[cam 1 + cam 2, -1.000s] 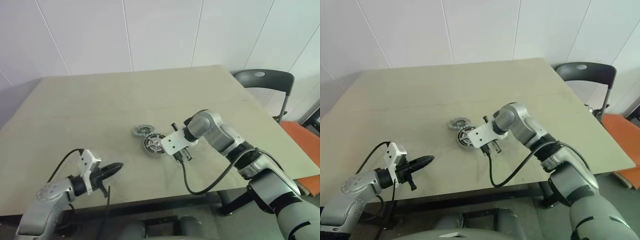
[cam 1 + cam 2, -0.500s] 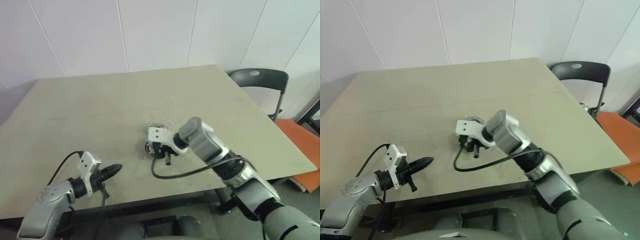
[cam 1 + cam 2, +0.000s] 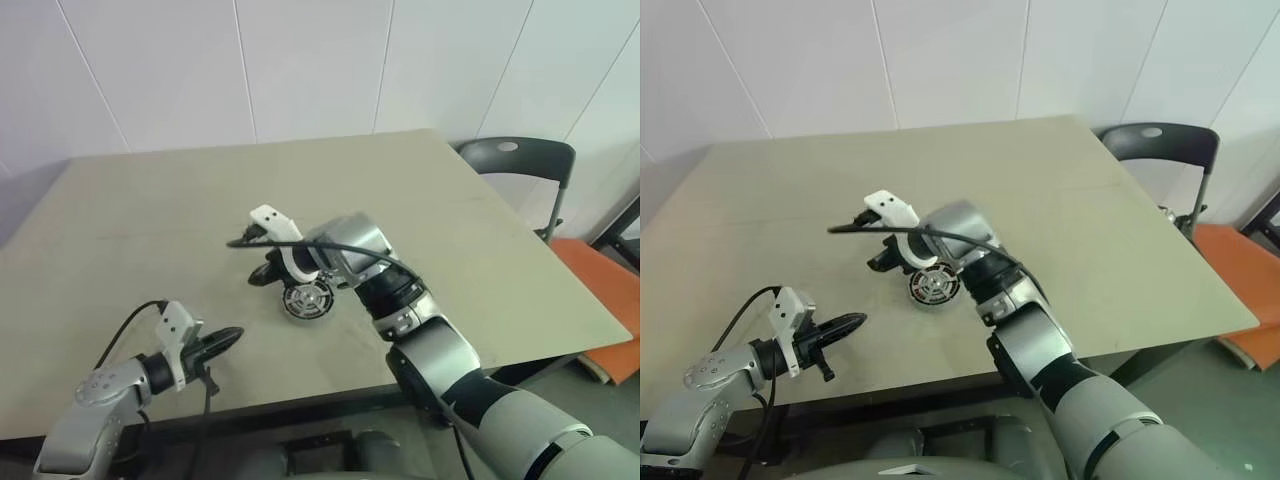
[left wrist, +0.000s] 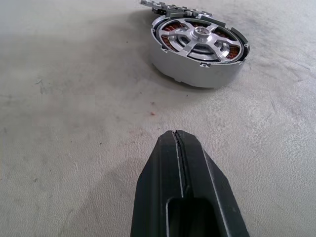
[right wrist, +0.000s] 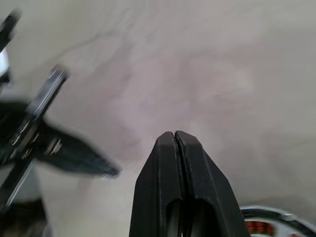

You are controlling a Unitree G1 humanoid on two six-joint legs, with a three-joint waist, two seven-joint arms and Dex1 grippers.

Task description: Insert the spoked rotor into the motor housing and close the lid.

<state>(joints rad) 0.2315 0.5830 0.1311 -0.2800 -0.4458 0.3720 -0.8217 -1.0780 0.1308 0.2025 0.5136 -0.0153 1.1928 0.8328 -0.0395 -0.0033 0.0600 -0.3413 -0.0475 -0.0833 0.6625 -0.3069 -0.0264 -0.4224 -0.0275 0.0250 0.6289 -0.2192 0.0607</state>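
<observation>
Near the tabletop's middle, toward its front edge, the housing (image 3: pixel 306 299) lies flat in the left eye view, the right gripper (image 3: pixel 262 274) hovering just beside it, fingers pressed together on nothing; the left gripper (image 3: pixel 228 338), also closed and empty, waits by the front edge. Seen from the right eye, the same puck sits well clear of every table (image 3: pixel 1120 200) corner, with a chair (image 3: pixel 1160 145) beyond the right edge. Through the left wrist camera, silver spokes and hub already sit over the copper windings, and the lid (image 4: pixel 170 7) peeks from behind the housing, touching it. Over bare tabletop, the right wrist camera catches the left gripper and part of the housing. All-metal parts look stiff, fairly heavy and smooth; the thin lid is probably best pinched across its notched edge. No brand or lettering is legible.
</observation>
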